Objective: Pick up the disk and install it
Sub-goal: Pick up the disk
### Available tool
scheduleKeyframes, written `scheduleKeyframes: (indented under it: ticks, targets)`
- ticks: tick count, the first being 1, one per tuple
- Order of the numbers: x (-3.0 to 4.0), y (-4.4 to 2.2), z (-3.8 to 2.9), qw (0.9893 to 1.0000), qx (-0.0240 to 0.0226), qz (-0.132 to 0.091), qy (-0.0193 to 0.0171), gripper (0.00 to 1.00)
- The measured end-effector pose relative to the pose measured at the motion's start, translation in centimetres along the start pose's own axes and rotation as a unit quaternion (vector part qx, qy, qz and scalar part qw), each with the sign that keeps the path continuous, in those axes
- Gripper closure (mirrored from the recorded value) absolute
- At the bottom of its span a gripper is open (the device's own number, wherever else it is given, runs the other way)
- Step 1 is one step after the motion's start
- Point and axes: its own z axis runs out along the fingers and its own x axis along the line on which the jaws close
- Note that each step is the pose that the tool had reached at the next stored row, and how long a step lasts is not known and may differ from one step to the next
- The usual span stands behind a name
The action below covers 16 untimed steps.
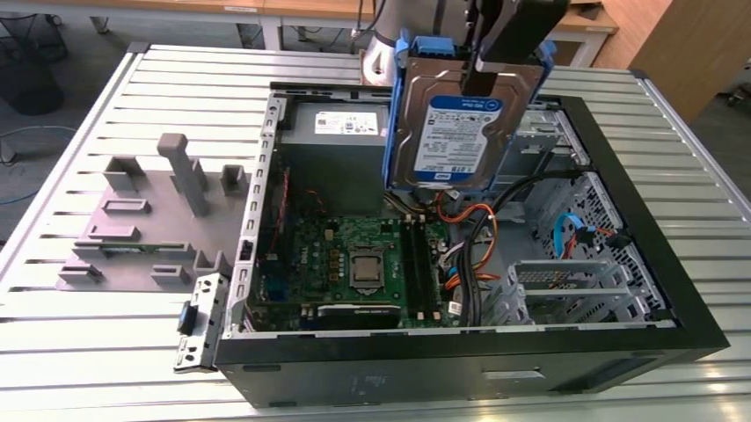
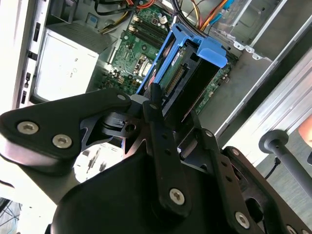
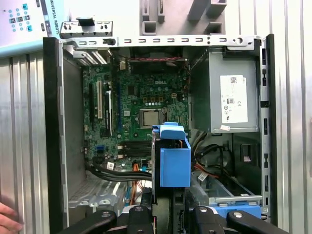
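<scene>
Slatted table is bearing an open computer case. Gripper is clamping the disk, holding it upright above the motherboard. Transport step, by my judgement; installing is calling for careful alignment inside the case.

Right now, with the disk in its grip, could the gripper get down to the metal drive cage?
Probably yes. The gripper holds the disk upright above the open case, and nothing covers the drive cage from above. Loose cables beside it might snag.
</scene>
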Motion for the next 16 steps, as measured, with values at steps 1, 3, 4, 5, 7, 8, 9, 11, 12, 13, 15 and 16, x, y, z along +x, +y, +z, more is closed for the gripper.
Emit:
scheduleKeyframes:
  ticks: [1,3,4,5,7,8,9,11,12,13,15,16]
  targets:
    - [0.15,-0.01,0.00,1.0000,0.0000,0.000,0.0000,0.65]
    - [0.49,-0.02,-0.01,1.0000,0.0000,0.000,0.0000,0.65]
    - [0.64,-0.03,-0.02,1.0000,0.0000,0.000,0.0000,0.65]
    - [0.80,-0.04,-0.02,1.0000,0.0000,0.000,0.0000,0.65]
    - [1.12,-0.05,-0.03,1.0000,0.0000,0.000,0.0000,0.65]
    - [1.28,-0.06,-0.04,1.0000,0.0000,0.000,0.0000,0.65]
    - [1.44,-0.07,-0.04,1.0000,0.0000,0.000,0.0000,0.65]
    - [1.80,-0.09,-0.05,1.0000,0.0000,0.000,0.0000,0.65]
    - [1.99,-0.10,-0.05,1.0000,0.0000,0.000,-0.0001,0.65]
    - [2.19,-0.11,-0.06,1.0000,0.0000,0.000,-0.0001,0.65]
    - [2.62,-0.13,-0.08,1.0000,0.0000,0.000,0.0000,0.65]
    - [2.83,-0.14,-0.09,1.0000,0.0000,0.000,0.0001,0.65]
